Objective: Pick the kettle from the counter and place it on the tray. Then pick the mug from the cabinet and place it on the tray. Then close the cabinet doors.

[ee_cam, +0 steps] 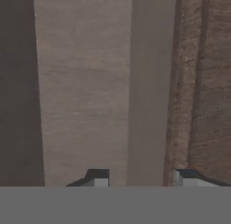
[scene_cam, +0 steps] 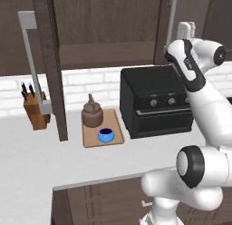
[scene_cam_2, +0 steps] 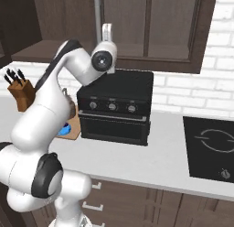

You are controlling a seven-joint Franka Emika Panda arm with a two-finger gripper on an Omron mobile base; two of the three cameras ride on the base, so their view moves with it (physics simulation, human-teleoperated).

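**Kettle and mug on tray; door closing in hand**

Nearest, the long pale grey-white counter (scene_cam: pixel 31 160) is seen with the flat light-wood tray (scene_cam: pixel 117 125) lying on it, just left of the black box-shaped oven with knobs (scene_cam: pixel 154 101). The small bright blue mug (scene_cam: pixel 105 135) sits at the tray's front and the squat dark-brown kettle (scene_cam: pixel 93 113) at its back, close together; both placements are judged done. A tan knife block (scene_cam: pixel 35 111) stands well to the left, untouched.

Further back and higher, the left dark brown cabinet door (scene_cam: pixel 54 70) stands swung out edge-on over the counter, its grey bar handle (scene_cam: pixel 31 56) facing the camera. The arm is raised to the other door so that it can be pushed or pulled shut.

In the hand view, the two-finger gripper (ee_cam: pixel 140 178) is open facing brown cabinet wood, no bar handle between the fingertips, presumably for a hold to swing the door.

Not resolved:
- The mug is mostly hidden by the arm in the right base view.
- The dark wood cabinet (scene_cam: pixel 108 20) interior is shadowed.
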